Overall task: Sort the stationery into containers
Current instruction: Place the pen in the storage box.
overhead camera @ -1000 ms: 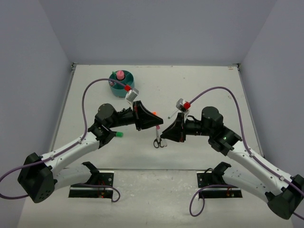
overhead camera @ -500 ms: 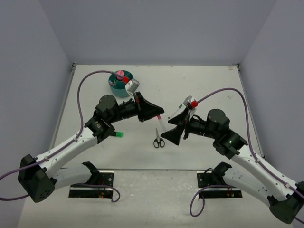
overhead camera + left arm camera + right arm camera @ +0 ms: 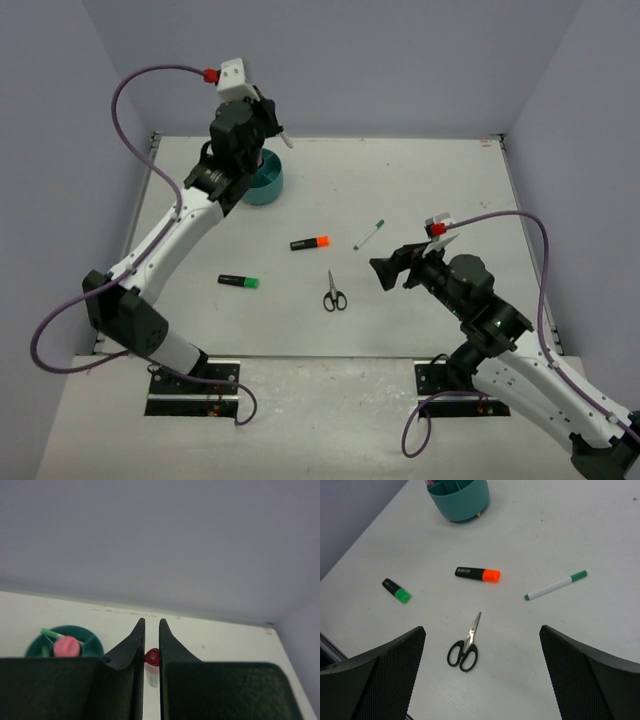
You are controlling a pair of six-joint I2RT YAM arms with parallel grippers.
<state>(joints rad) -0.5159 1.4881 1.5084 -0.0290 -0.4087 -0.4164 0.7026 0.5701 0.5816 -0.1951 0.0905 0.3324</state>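
My left gripper (image 3: pixel 272 128) is raised at the back left, above the round teal organiser (image 3: pixel 266 186), and is shut on a thin white pen with a red cap (image 3: pixel 152 657). In the left wrist view the organiser (image 3: pixel 87 642) lies below and to the left of the jaws, with a pink tube (image 3: pixel 66 646) standing in it. My right gripper (image 3: pixel 482 630) hangs open and empty to the right of the black-handled scissors (image 3: pixel 464 647). On the table lie an orange-capped highlighter (image 3: pixel 310 243), a green-capped highlighter (image 3: pixel 239 282), the scissors (image 3: pixel 335 293) and a white pen with a green cap (image 3: pixel 368 235).
The back wall stands close behind the organiser, and the left wall runs along the table's left edge. Purple cables loop from both arms. Two black base mounts (image 3: pixel 192 372) sit at the near edge.
The red-capped pen passed from my right gripper to my left. The left arm swung up and back over the organiser with it. The right gripper opened and drew away to the right.
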